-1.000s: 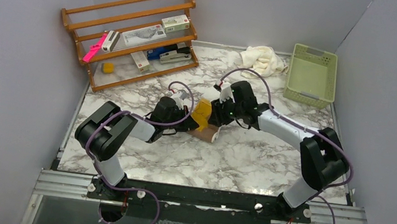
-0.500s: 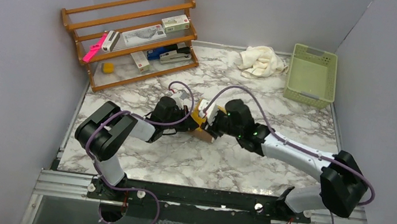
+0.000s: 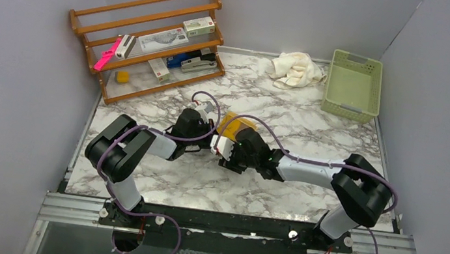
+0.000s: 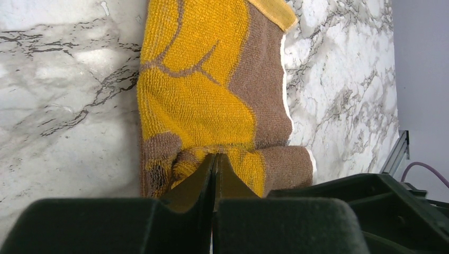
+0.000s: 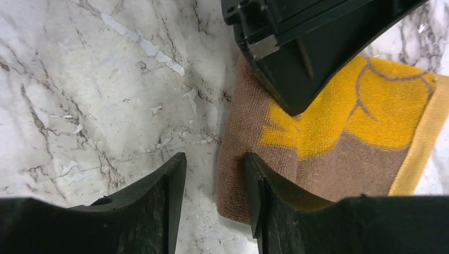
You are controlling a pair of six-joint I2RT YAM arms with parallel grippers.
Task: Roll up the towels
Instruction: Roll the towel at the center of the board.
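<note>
The mustard-yellow towel (image 4: 201, 100) lies on the marble mid-table, yellow and brown, with its near edge curled into a short roll (image 4: 280, 164). It also shows in the top view (image 3: 236, 124) and the right wrist view (image 5: 339, 121). My left gripper (image 4: 214, 157) is shut, its tips pinching the cloth at the roll; it also shows in the top view (image 3: 213, 133). My right gripper (image 5: 214, 177) is open and low at the towel's brown edge, with one finger over the cloth and one over bare marble; it also shows in the top view (image 3: 224, 154). The cream towel (image 3: 294, 69) lies crumpled at the back.
A pale green basket (image 3: 353, 85) stands at the back right. A wooden rack (image 3: 154, 42) with small boxes and a stapler fills the back left. Grey walls close in both sides. The left gripper's black body (image 5: 307, 47) hangs over the towel in the right wrist view.
My right arm swung from the towel's far right side to its near side and dropped low. The left gripper stayed on the towel.
</note>
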